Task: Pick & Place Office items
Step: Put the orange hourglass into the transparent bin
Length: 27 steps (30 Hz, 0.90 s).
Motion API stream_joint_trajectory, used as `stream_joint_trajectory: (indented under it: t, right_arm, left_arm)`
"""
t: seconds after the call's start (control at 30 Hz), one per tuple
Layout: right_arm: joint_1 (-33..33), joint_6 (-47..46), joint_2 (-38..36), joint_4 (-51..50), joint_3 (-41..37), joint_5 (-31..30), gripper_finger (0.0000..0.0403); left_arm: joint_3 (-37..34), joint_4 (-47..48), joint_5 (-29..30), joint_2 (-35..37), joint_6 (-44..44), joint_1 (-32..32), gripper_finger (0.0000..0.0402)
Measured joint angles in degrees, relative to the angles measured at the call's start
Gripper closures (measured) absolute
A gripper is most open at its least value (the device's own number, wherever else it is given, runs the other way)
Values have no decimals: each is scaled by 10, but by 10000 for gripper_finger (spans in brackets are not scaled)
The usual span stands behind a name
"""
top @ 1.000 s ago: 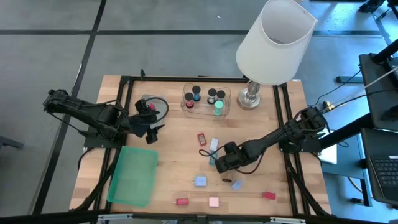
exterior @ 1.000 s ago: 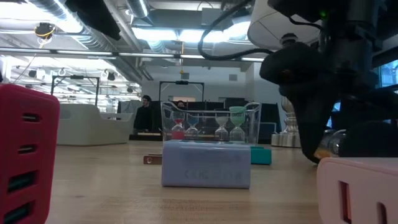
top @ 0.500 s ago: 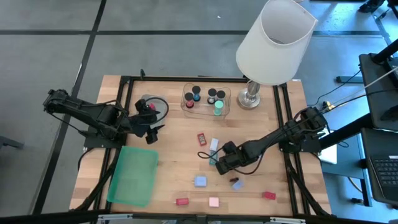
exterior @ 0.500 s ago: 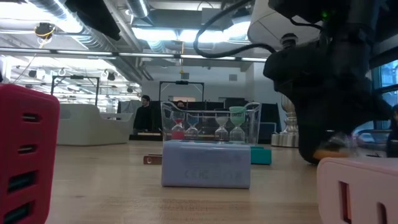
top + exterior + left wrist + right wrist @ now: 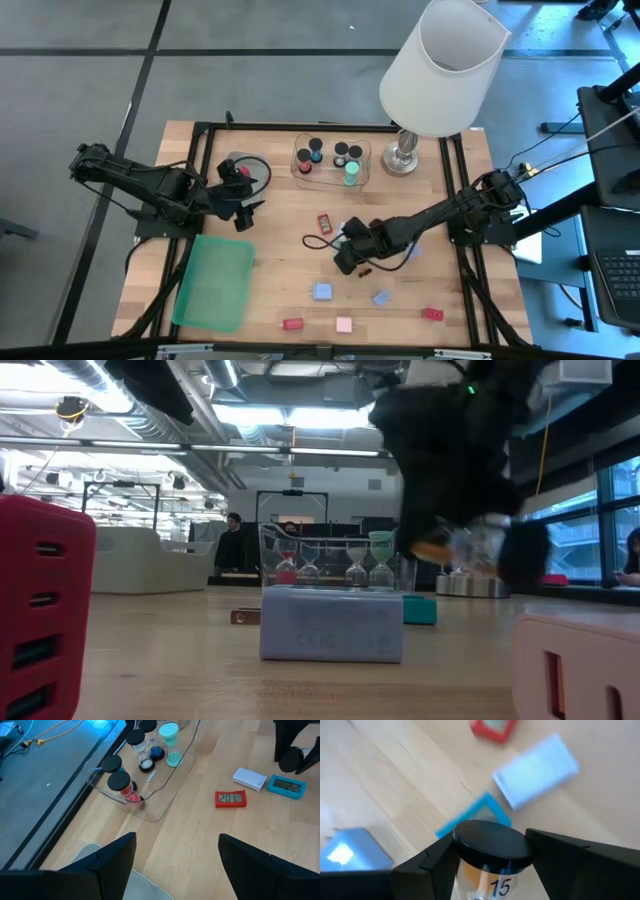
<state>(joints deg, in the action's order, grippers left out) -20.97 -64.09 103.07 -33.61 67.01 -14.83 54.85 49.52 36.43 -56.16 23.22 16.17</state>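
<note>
My right gripper (image 5: pixel 350 252) hangs above the table's middle, shut on a small sand timer (image 5: pixel 489 855) with a black cap, orange sand and a "15" on its glass. Under it lie a teal block (image 5: pixel 472 815) and a pale blue block (image 5: pixel 536 770). Other pieces lie flat on the wood: a red block (image 5: pixel 324 222), a blue block (image 5: pixel 322 291), a smaller blue piece (image 5: pixel 381 297), and red (image 5: pixel 292 324), pink (image 5: pixel 344 324) and red (image 5: pixel 432 314) blocks near the near edge. My left gripper (image 5: pixel 247 211) waits open at the table's left, above the wood. My right gripper pinches the sand timer between its two fingers (image 5: pixel 427 865), one on each side of the glass just under the black end cap (image 5: pixel 490 841). The timer is lifted clear of the table; in the low view its orange part (image 5: pixel 433 546) shows blurred, well above the wood.
A clear tray (image 5: pixel 331 160) with several dark-capped timers stands toward the far edge. Beside it is a big white-shaded lamp (image 5: pixel 440 65) on a metal foot (image 5: pixel 403 157). A flat green lid (image 5: pixel 215 282) lies at the near left. A black frame runs along the table's edges.
My right gripper has risen from the table with the orange sand timer and moved a little toward the left and far edge. The timer, low by the wood a second ago, is now lifted clear. The left arm has kept still.
</note>
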Motion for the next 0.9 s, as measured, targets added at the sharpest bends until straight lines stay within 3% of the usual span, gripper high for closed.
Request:
stream_joint_trajectory:
  t: [0.2,0.3,0.4,0.67,0.9]
  right_arm:
    - [20,116,-1,7,56,-137,186]
    - [34,186,-1,69,62,-218,186]
    - [52,261,-1,164,61,-261,186]
    - [102,458,2,539,-37,-258,186]
    - [118,595,93,821,-87,-189,186]
  left_arm:
    - [0,0,0,0,0,0,121]
    - [0,0,0,0,1,0,121]
    - [0,0,0,0,6,0,121]
    - [0,0,0,0,17,0,121]
    - [0,2,0,0,16,0,121]
